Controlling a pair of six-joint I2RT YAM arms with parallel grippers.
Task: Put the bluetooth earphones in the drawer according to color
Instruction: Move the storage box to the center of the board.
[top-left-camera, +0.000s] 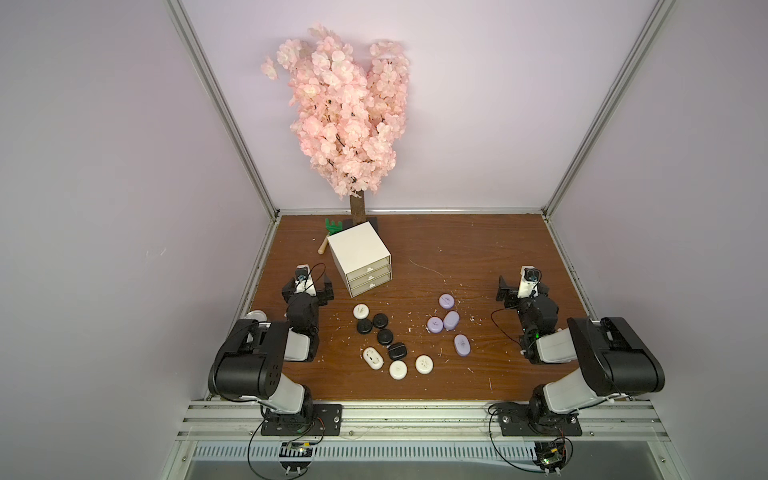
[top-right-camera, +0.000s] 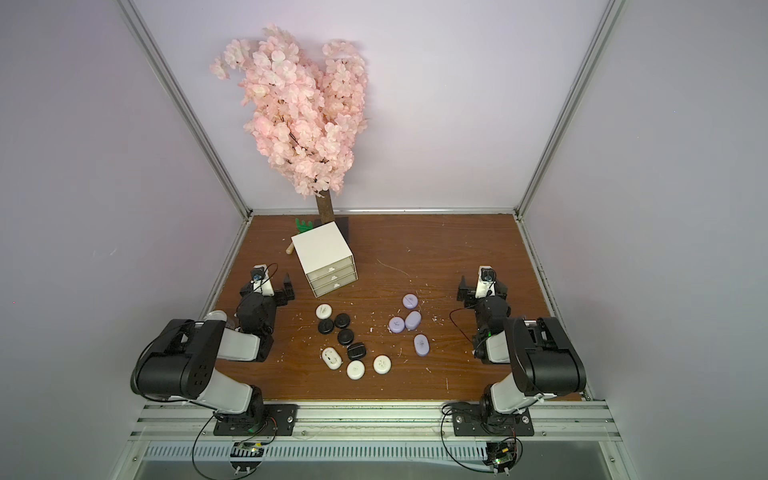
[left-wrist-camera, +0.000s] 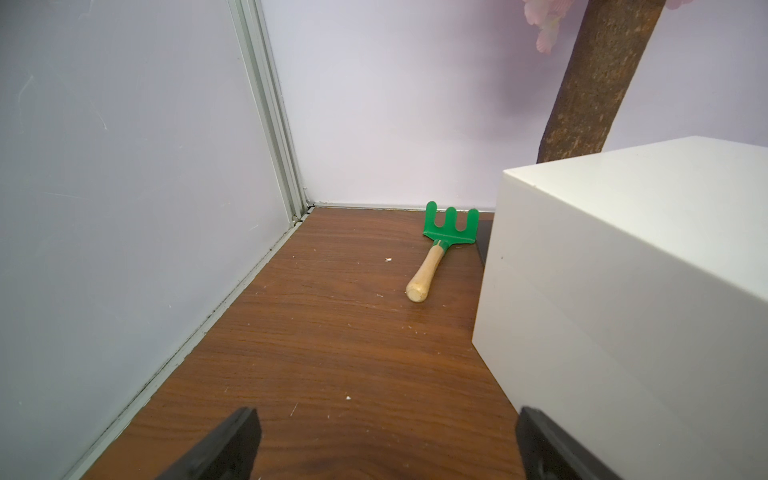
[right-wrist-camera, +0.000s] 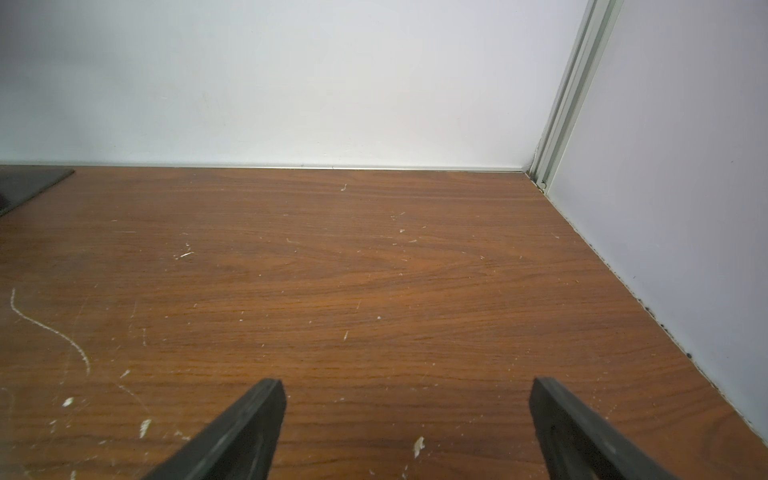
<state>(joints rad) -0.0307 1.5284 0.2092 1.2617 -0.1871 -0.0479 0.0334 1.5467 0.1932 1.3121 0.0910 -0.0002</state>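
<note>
The drawer (top-left-camera: 359, 259) (top-right-camera: 324, 257) is a white cube cabinet at the back left of the table, its three drawers shut; the left wrist view shows its plain side (left-wrist-camera: 623, 291). The bluetooth earphones lie in front of it. White ones (top-left-camera: 360, 311) (top-left-camera: 398, 369) and black ones (top-left-camera: 385, 336) are mixed on the left, and lavender ones (top-left-camera: 451, 320) (top-right-camera: 420, 345) sit to the right. My left gripper (top-left-camera: 307, 286) (left-wrist-camera: 388, 419) is open and empty, left of the cabinet. My right gripper (top-left-camera: 524, 286) (right-wrist-camera: 406, 386) is open and empty near the right wall.
A pink blossom tree (top-left-camera: 345, 112) stands behind the cabinet on a dark base. A green hand rake (left-wrist-camera: 449, 226) (top-left-camera: 334, 226) with a wooden handle lies in the back left corner. Walls close the table on three sides. White crumbs and scratches dot the wood.
</note>
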